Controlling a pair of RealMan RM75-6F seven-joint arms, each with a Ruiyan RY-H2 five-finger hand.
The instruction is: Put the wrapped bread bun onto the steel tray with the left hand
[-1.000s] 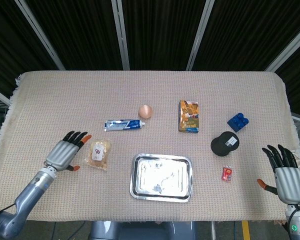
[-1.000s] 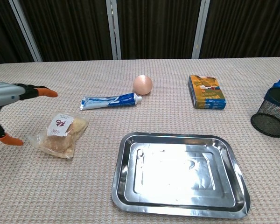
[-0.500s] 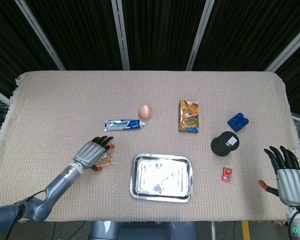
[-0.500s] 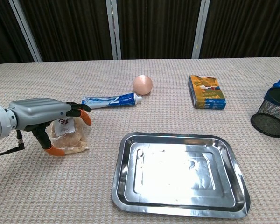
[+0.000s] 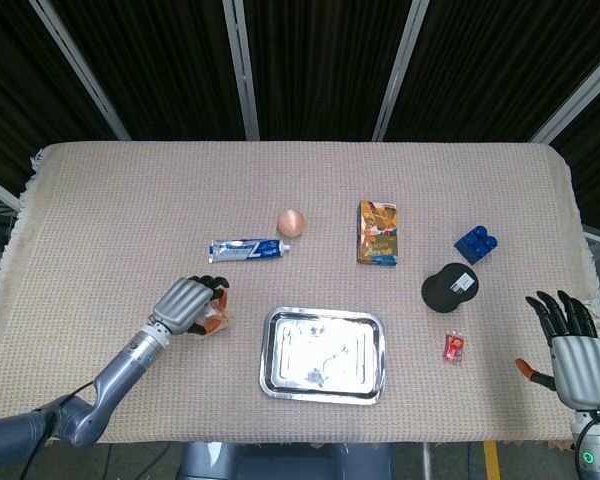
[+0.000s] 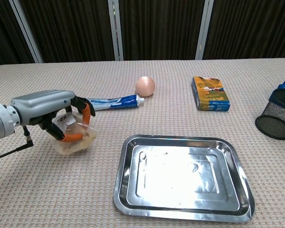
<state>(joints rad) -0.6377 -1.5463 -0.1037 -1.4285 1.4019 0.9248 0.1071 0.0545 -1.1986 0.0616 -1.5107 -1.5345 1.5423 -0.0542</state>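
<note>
The wrapped bread bun [image 6: 78,139] lies on the cloth left of the steel tray [image 6: 183,176], mostly under my left hand [image 6: 50,113]. That hand's fingers curl down over the top of the bun and its thumb sits at the near side, so it grips the bun on the table. From the head camera the same left hand [image 5: 187,305] covers the bun [image 5: 216,322], just left of the tray [image 5: 323,352]. My right hand [image 5: 572,350] hovers above the table's near right edge with fingers spread, holding nothing.
A toothpaste tube [image 6: 114,101] lies just behind the left hand, with a peach ball [image 6: 145,86] beyond it. A snack box [image 6: 210,93], black mesh cup [image 6: 277,119], blue brick [image 5: 476,243] and small red packet [image 5: 454,347] sit to the right.
The left hand swept right from beside the bun onto it, then curled its fingers around it and nudged it slightly toward the tray. The right hand stayed put.
</note>
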